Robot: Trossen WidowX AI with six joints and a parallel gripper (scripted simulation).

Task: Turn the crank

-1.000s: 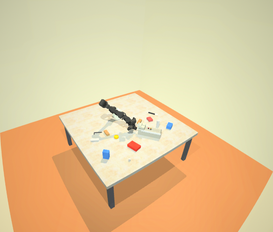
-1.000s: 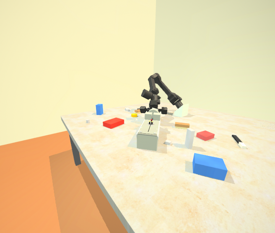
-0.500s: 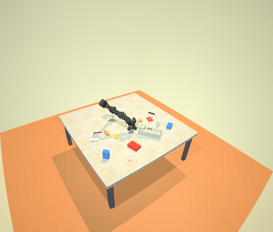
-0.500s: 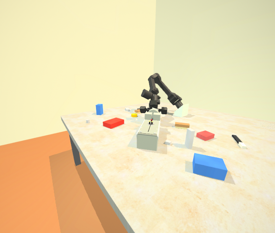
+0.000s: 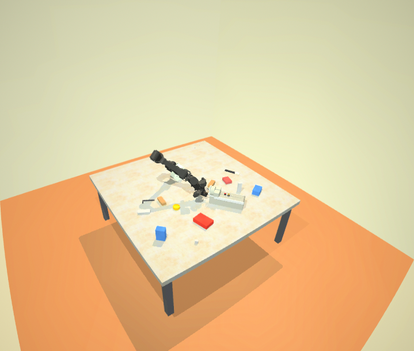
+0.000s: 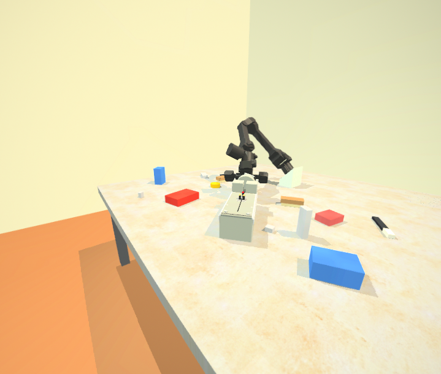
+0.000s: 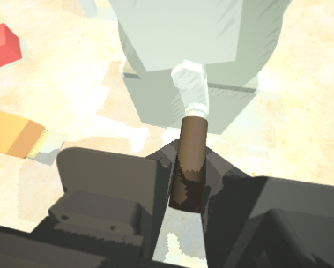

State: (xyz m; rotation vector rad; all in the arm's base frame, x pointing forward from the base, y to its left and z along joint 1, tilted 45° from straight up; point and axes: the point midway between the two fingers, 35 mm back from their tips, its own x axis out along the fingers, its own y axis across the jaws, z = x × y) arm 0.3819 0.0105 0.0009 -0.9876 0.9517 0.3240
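The grey-green machine [image 5: 227, 202] [image 6: 235, 227] [image 7: 178, 35] stands on the table. Its brown crank handle [image 7: 192, 145] sits between the fingers of my gripper [image 7: 187, 145], which is shut on it. The pale crank arm [image 7: 196, 90] runs from the hub down to the handle in the wrist view. The red pointer [image 5: 225, 194] [image 6: 243, 192] shows small on top of the machine, at the end nearer the crank. Small yellow marks [image 5: 228, 194] are close beside it. The gap between pointer and marks is too small to measure.
A red block [image 5: 202, 220] [image 6: 181, 197] lies to one side of the machine. A white upright block [image 5: 239, 187] [image 6: 303, 222], an orange block [image 6: 292, 200] [image 7: 11, 132] and a smaller red block [image 5: 227, 180] [image 6: 329, 217] are on the other. A blue block [image 5: 256, 190] [image 6: 335, 267] lies beyond.
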